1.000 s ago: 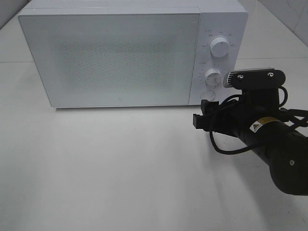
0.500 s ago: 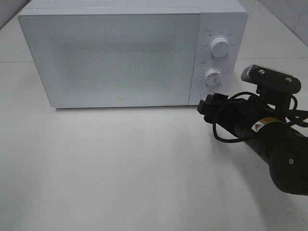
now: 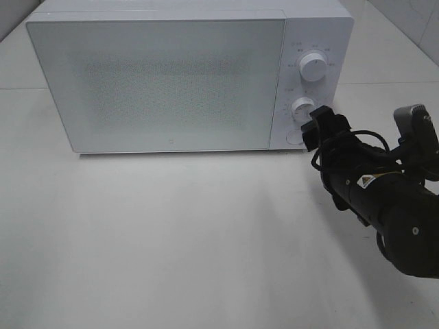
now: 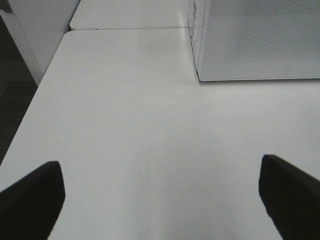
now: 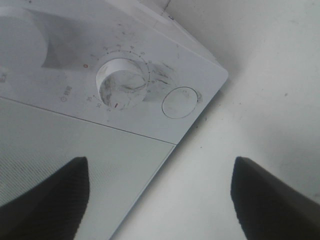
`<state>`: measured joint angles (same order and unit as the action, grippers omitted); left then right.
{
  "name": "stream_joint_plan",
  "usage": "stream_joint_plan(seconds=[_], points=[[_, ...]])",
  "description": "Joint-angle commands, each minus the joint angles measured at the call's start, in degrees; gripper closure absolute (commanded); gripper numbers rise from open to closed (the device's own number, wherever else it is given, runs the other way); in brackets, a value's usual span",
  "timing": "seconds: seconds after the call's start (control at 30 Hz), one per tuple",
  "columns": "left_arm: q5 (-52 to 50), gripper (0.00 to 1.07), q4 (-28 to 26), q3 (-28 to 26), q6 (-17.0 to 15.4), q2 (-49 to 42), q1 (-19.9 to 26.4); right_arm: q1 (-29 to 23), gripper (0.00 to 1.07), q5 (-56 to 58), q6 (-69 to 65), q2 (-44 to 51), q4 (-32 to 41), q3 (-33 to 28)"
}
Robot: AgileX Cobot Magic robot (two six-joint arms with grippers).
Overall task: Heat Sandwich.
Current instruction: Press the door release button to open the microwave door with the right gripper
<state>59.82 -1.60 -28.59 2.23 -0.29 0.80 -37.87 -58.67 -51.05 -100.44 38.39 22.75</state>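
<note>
White boxy microwave (image 3: 164, 75), door closed, at white counter (image 3: 171, 233) far edge. Right pincer (image 3: 312, 130) spread, empty, near its round white button (image 5: 180, 102). Left pincer (image 4: 160, 200) spread, empty.

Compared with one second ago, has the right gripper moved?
Yes. The right gripper moved up and right, toward the microwave and its lower dial.

I am looking across a white table (image 3: 171, 240), with soft light spreading evenly over it. Dark floor (image 4: 12, 100) is showing beside its edge.
</note>
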Motion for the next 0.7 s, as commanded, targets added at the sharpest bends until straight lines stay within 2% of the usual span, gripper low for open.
stream_joint_plan(seconds=[0.03, 0.27, 0.57, 0.67, 0.7], points=[[-0.46, 0.07, -0.34, 0.17, 0.00, -1.43, 0.00, -0.40, 0.31, -0.40, -9.34, 0.23, -2.01, -0.06], [-0.46, 0.07, -0.34, 0.17, 0.00, -1.43, 0.00, -0.40, 0.31, -0.06, -23.38, 0.23, -3.90, -0.06], [-0.46, 0.07, -0.34, 0.17, 0.00, -1.43, 0.00, -0.40, 0.45, 3.15, -30.71, 0.23, -4.18, -0.06], [-0.46, 0.07, -0.34, 0.17, 0.00, -1.43, 0.00, -0.40, 0.60, 3.90, -32.20, 0.23, -4.18, -0.06], [-0.46, 0.07, -0.34, 0.17, 0.00, -1.43, 0.00, -0.40, 0.70, 4.13, -32.26, 0.23, -4.13, -0.06]])
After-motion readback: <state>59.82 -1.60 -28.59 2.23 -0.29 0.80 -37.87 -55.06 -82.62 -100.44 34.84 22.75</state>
